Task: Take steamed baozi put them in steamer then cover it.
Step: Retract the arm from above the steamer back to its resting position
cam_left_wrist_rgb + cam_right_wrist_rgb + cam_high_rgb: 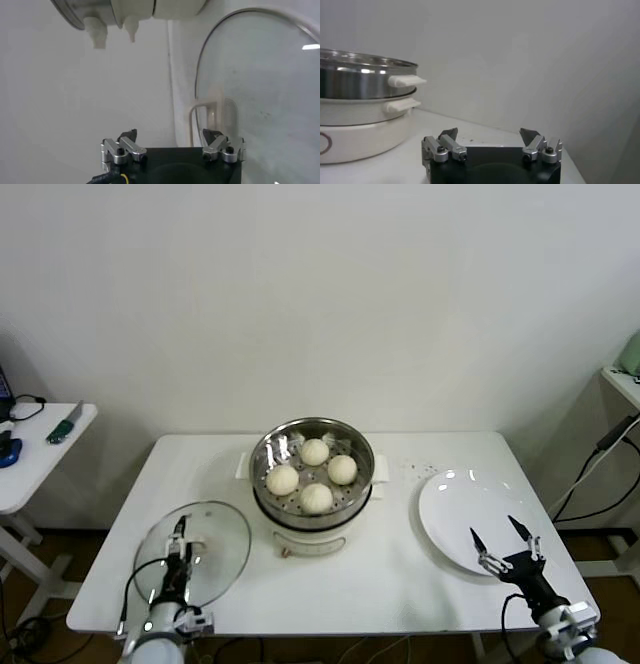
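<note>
The steamer [361, 446], a shiny steel basket on a white pot base [312, 541], stands at the table's middle. Four cream-white baozi lie inside it: one at the back [315, 451], one right [342, 469], one left [283, 479], one in front [316, 497]. The basket is uncovered. A glass lid [215, 569] lies flat on the table at the front left. My left gripper [181, 531] is open and empty over the lid; in the left wrist view [169, 134] the lid's handle [202, 114] lies just ahead of it. My right gripper [503, 536] is open and empty over the near edge of the white plate [455, 504].
The white plate is bare. The steamer's side and handles show in the right wrist view [365, 75]. A small side table [40, 449] with a green-handled tool [63, 424] stands at the far left. Cables hang at the right [590, 474].
</note>
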Robot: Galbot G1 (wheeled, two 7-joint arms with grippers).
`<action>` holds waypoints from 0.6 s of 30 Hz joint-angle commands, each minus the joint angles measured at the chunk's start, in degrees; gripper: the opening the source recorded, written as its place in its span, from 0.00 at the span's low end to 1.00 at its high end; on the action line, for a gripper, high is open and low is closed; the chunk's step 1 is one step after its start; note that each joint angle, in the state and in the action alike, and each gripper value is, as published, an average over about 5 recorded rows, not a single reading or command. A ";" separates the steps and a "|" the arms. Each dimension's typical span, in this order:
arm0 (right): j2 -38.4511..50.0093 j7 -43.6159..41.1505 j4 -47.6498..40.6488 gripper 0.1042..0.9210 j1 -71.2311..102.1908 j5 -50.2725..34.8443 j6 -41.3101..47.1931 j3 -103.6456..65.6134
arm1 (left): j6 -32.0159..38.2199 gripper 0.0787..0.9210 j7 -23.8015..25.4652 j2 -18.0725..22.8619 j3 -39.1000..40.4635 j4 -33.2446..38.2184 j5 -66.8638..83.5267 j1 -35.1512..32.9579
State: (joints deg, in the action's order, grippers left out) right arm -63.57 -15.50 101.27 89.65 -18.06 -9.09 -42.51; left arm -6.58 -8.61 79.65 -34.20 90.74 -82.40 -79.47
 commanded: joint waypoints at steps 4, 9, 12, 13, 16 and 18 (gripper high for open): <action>-0.82 -0.85 0.09 0.88 0.65 2.50 -0.31 -0.13 | -0.60 0.88 -0.85 -0.27 -0.19 -3.69 2.81 5.18; -1.76 -1.02 -0.25 0.88 0.39 3.76 -0.44 -0.07 | -0.10 0.88 0.03 -0.57 -0.07 -4.52 3.55 5.38; -2.39 -1.10 -0.32 0.88 0.23 4.35 -0.45 -0.06 | 0.59 0.88 0.60 -0.77 0.04 -4.93 3.78 5.19; -2.54 -1.13 -0.35 0.88 0.19 4.54 -0.45 -0.04 | 0.71 0.88 0.63 -0.80 0.09 -4.99 3.89 5.14; -3.09 -1.21 -0.47 0.88 0.10 5.03 -0.51 0.03 | 0.90 0.83 0.53 -0.78 0.16 -4.98 4.29 5.08; -3.51 -1.29 -0.64 0.88 0.08 5.31 -0.64 0.06 | 1.02 0.76 0.43 -0.76 0.18 -4.86 4.48 5.04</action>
State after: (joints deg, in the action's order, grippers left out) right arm -65.94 -16.64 100.88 89.68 -14.26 -9.58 -42.49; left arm -6.11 -8.51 79.08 -34.12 86.57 -79.12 -75.30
